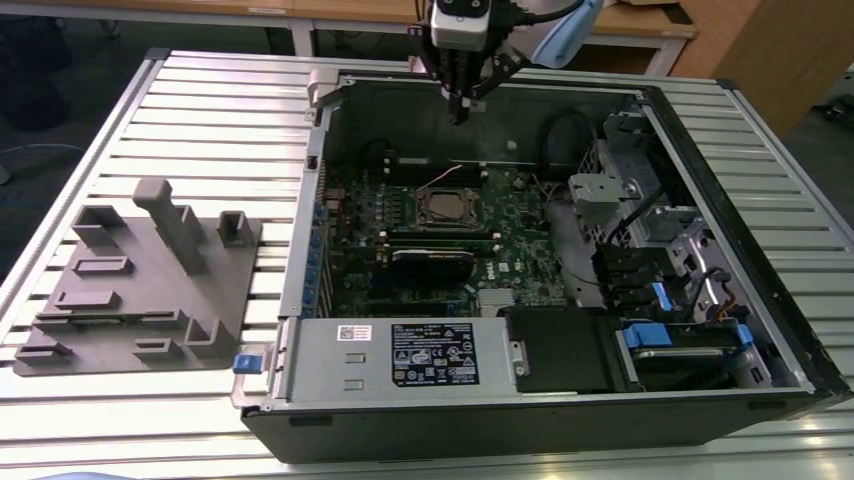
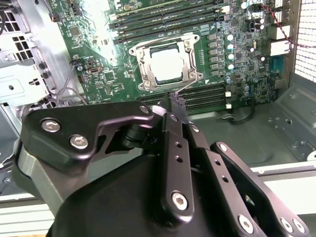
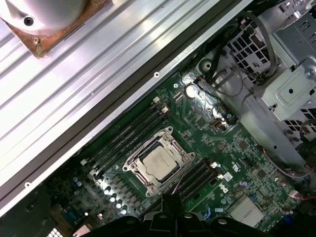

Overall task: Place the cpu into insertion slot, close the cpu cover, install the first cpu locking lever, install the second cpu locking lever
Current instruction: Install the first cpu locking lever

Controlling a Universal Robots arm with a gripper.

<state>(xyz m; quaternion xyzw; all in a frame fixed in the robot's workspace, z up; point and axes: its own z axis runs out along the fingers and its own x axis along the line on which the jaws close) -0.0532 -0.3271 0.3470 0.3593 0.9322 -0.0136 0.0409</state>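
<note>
The cpu (image 2: 166,65) (image 3: 159,161) lies flat in the insertion slot (image 1: 447,208) on the green motherboard, its silver-grey top showing in both wrist views. The cpu cover (image 2: 140,63) (image 3: 174,145), a silver frame, lies down around the chip. Thin wire locking levers run along the socket's sides; one lever (image 2: 190,84) (image 3: 180,174) has its end sticking out toward the gripper. My gripper (image 1: 461,112) (image 2: 174,98) hangs high over the far wall of the open computer case, well above and apart from the socket. Its fingers are shut with nothing between them.
The open black case (image 1: 694,150) stands on a slatted aluminium table (image 1: 214,110). A grey fixture block (image 1: 134,280) sits at the exterior view's left. Inside the case are a power supply box (image 1: 400,355), drive cages (image 1: 654,230), cables and long memory slots (image 2: 168,22).
</note>
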